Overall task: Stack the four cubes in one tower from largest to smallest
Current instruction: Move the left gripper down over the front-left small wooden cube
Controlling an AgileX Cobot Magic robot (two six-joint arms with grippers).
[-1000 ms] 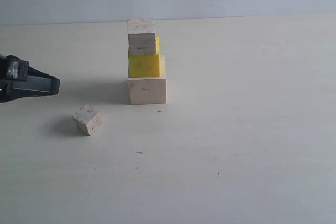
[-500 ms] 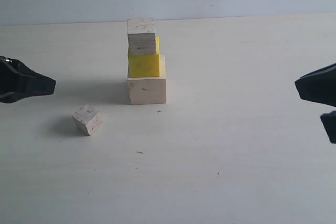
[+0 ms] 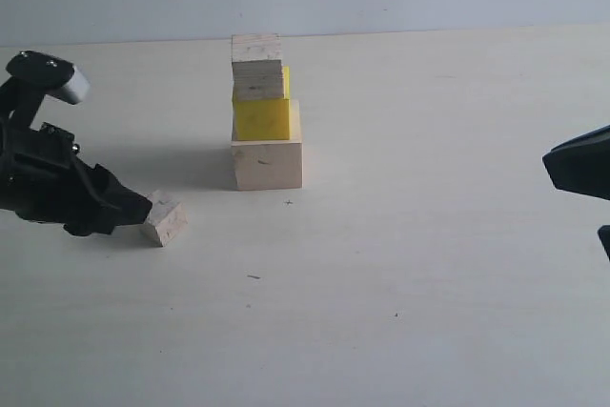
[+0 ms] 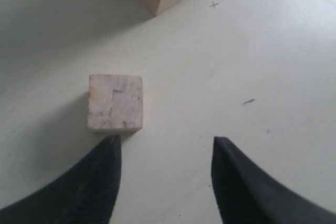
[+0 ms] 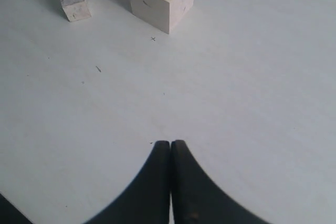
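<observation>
A small pale wooden cube (image 3: pixel 164 218) is seen lying alone on the pale surface (image 3: pixel 429 264), near the tower but not touching it. Three cubes are already stacked: a large smooth pale wooden cube (image 3: pixel 267 161) at the bottom, a bright yellow cube (image 3: pixel 260 116) on it, and a grainy pale wooden cube (image 3: pixel 257 69) on top.

The black left gripper (image 4: pixel 165 150) is held low, just beside the small cube, with its jaws spread apart and nothing in them. In the left wrist view the small cube is found in front of one jaw tip, not in the gap between the two. The black right gripper (image 5: pixel 170 148) is kept well apart from the cubes, with its jaws pressed tight together and nothing held.

The small cube is judged to be light, hard and stiff. It is not likely to be broken or bent. Its rough grain should keep it from slipping. Because it is so light, it could be pushed away by a bump. It is best taken by two flat sides that face away from each other, not by its corners
</observation>
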